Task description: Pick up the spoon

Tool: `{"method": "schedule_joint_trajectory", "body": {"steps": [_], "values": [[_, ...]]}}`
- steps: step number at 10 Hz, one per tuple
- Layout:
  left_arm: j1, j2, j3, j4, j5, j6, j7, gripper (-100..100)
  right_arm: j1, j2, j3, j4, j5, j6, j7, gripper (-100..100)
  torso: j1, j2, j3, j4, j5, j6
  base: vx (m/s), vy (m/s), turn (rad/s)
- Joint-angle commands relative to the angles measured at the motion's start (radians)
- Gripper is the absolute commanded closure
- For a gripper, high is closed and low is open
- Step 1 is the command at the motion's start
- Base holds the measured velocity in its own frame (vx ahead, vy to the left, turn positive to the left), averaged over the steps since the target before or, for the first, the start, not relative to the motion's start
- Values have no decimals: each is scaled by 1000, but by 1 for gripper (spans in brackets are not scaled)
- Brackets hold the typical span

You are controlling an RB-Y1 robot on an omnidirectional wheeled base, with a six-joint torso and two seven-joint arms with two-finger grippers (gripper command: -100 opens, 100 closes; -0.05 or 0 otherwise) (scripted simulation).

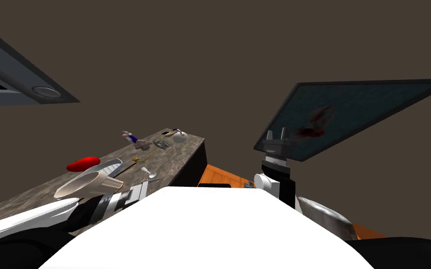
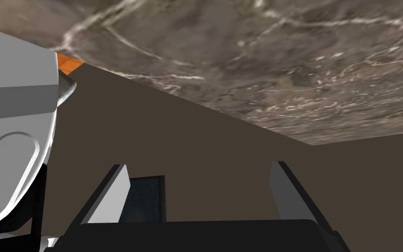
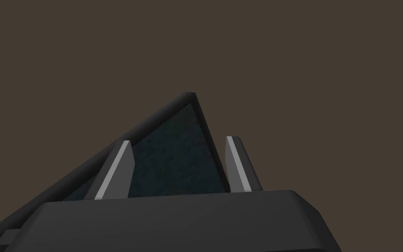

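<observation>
The spoon (image 1: 149, 173) lies ungrasped on the marbled grey-brown worktop (image 1: 182, 149), just ahead of the left end effector (image 1: 140, 189). Its fingers are spread and empty, so the reach and the grasp both remain. The right end effector (image 1: 277, 134) is also released and empty, raised well apart. Brown walls surround; the floor (image 1: 219, 175) is orange.

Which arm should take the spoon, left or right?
Left. The left gripper, open, is at the counter, close to the spoon; the right gripper is raised well off to the side.
</observation>
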Motion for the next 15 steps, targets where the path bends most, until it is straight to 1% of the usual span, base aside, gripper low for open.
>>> {"method": "schedule_joint_trajectory", "body": {"steps": [1, 2, 3, 4, 5, 6, 7, 8, 10, 11, 13, 14, 15], "values": [[37, 50, -6, 34, -31, 6, -50, -100, 0, 0, 0, 0, 0, 0, 0, 0, 0, 0, 0, 0, 0, 0, 56, 0, -375], [37, 63, -6, 34, -31, 6, -50, -100, 0, 0, 0, 0, 0, 0, 0, 0, 0, -1, 0, 0, 0, 1, 47, 15, -184], [69, 108, -8, 62, -54, 12, -86, -100, 0, 0, 0, 0, 0, 0, 0, 0, 0, 0, 0, 0, 0, 0, 52, 15, -249], [69, 114, -8, 62, -54, 12, -86, -100, 0, 0, 0, 0, 0, 0, 0, 0, 0, 0, 0, 0, 0, 1, 42, 23, -157], [100, 156, -11, 89, -77, 19, -121, -100, 0, 0, 0, 0, 0, 0, 0, 0, 0, 0, 0, 0, 0, 0, 48, 19, -293], [100, 163, -11, 89, -77, 19, -121, -100, 0, 0, 0, 0, 0, 0, 0, 0, 0, 0, 0, 0, 0, 1, 39, 23, -154], [130, 203, -14, 114, -98, 26, -155, -100, 0, 0, 0, 0, 0, 0, 0, 0, 0, 0, 0, 0, 0, 0, 46, 22, -225], [130, 209, -14, 114, -98, 26, -155, -100, 0, 0, 0, 0, 0, 0, 0, 0, 0, 0, 0, 0, 0, 0, 39, 27, -111], [189, 280, -21, 162, -139, 42, -215, -100, 0, 0, 0, 0, 0, 0, 0, 0, 0, 0, 0, 0, 0, 0, 60, 29, -265], [189, 289, -21, 162, -139, 42, -216, -100, 0, 0, 0, 0, 0, 0, 0, 0, 1, -1, -1, 0, 0, 0, 46, 38, -86], [242, 351, -30, 205, -175, 61, -268, -100, 0, 0, 0, 0, 0, 0, 0, 0, 1, 0, 0, 0, 0, 0, 48, 41, -161], [242, 351, -30, 205, -175, 61, -268, -100, 0, 0, 0, 0, 0, 0, 0, 0, 1, -1, -1, 0, 0, 0, 38, 38, -98], [265, 376, -35, 223, -190, 70, -290, -100, 0, 0, 0, 0, 0, 0, 0, 0, 1, 0, 0, 0, 0, -1, 32, 34, -80]]}}
